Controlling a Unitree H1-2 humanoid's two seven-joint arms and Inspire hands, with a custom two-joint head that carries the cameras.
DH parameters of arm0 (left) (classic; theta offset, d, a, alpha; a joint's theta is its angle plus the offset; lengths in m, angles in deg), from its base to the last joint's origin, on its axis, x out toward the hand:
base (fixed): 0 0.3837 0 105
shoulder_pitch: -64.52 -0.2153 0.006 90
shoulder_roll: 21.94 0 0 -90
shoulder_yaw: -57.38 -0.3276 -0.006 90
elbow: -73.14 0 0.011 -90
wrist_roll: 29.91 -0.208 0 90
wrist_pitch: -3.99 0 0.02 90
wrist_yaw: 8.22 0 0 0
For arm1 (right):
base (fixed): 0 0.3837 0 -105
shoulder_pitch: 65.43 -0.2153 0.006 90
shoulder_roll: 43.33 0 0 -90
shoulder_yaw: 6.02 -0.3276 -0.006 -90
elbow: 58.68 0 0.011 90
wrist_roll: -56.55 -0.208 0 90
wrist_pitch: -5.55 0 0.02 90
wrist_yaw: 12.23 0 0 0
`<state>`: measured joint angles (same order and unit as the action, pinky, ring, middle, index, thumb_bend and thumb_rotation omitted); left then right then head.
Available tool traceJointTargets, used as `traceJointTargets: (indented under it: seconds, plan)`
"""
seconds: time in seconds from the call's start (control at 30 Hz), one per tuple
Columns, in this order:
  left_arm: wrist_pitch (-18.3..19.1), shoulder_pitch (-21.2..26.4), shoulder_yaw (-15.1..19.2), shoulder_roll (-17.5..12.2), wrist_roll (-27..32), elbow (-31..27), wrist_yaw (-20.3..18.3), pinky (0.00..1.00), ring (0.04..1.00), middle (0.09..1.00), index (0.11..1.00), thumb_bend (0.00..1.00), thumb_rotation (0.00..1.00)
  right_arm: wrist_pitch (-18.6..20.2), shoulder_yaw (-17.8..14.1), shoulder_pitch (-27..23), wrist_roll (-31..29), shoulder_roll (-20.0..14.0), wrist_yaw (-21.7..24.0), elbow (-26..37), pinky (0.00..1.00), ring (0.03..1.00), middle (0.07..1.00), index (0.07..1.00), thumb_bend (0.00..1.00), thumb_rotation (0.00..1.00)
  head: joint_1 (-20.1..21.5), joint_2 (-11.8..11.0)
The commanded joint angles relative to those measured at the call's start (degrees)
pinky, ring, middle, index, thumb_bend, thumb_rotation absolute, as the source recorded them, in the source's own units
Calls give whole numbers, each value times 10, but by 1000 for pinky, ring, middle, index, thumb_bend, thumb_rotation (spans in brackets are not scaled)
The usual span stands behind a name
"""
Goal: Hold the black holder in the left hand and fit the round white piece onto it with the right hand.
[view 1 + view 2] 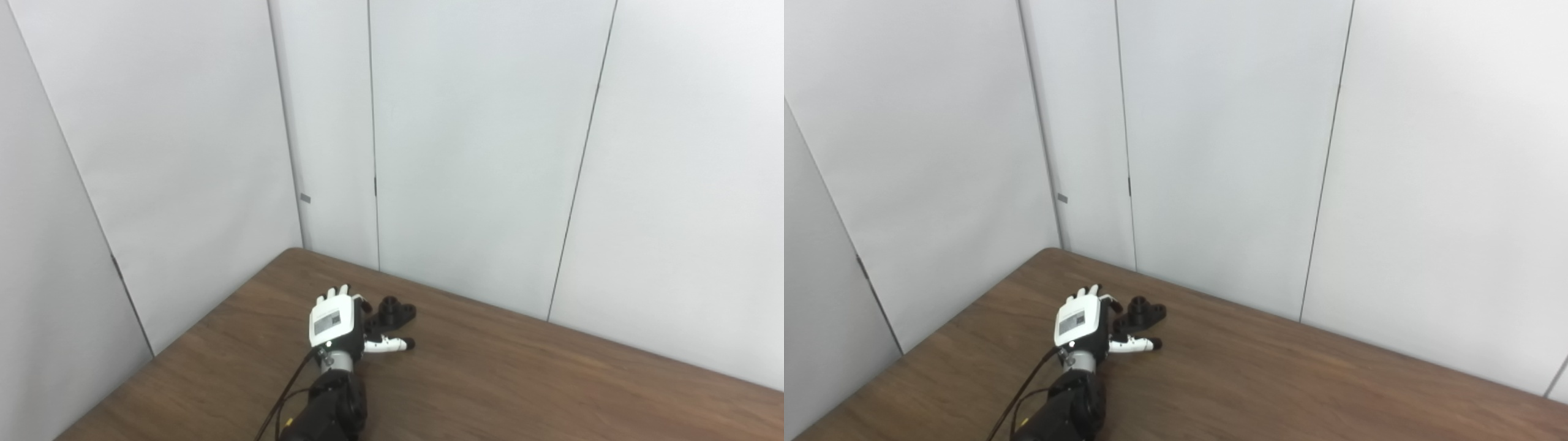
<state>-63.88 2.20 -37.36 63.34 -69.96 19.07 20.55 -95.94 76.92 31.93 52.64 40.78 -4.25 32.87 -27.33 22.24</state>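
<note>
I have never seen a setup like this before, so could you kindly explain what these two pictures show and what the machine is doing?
Both pictures come from two cameras side by side on a humanoid robot's head, so they show one scene from slightly different spots. You look down at a brown wooden table set against plain white wall panels. The white and black thing is the robot's left hand, its arm coming in from the bottom edge. Its fingers are spread and it rests next to a small black holder lying on the table; it does not seem to grip it yet. The right hand and the round white piece are out of view.
</note>
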Motion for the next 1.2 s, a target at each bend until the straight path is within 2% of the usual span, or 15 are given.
traceJointTargets:
  seconds: [0.0,0.1,0.2,0.63,0.8,0.97,1.17]
  plan:
    - [19,13,-8,-10,-15,12,17,956,937,910,502,564,63,24,4,16,15,-5,4,-16,691,838,894,912,944,723,0,-1]
    - [20,13,-16,-12,-13,15,23,908,915,888,484,524,49,13,4,13,13,-3,4,-24,678,828,891,911,935,716,3,0]
    - [15,12,-15,-13,-4,21,27,953,925,885,483,519,45,14,4,11,8,-1,5,-25,678,831,889,906,935,713,7,0]
    - [17,-6,-26,-17,-6,-8,12,958,913,862,483,520,46,22,3,13,2,7,-1,-10,669,829,882,897,958,725,20,8]
    - [14,-21,-43,-25,-11,-44,-18,966,921,862,483,519,47,28,3,12,7,11,-5,-5,679,828,877,889,975,726,35,12]
    - [5,-38,-65,-32,-11,-98,-60,998,939,879,483,520,47,3,5,6,18,11,-8,-22,677,825,880,887,920,725,48,16]
    - [-16,-49,-100,-41,-23,-153,-102,1000,936,885,484,520,48,10,9,5,24,14,-10,-10,664,815,873,881,916,720,67,17]
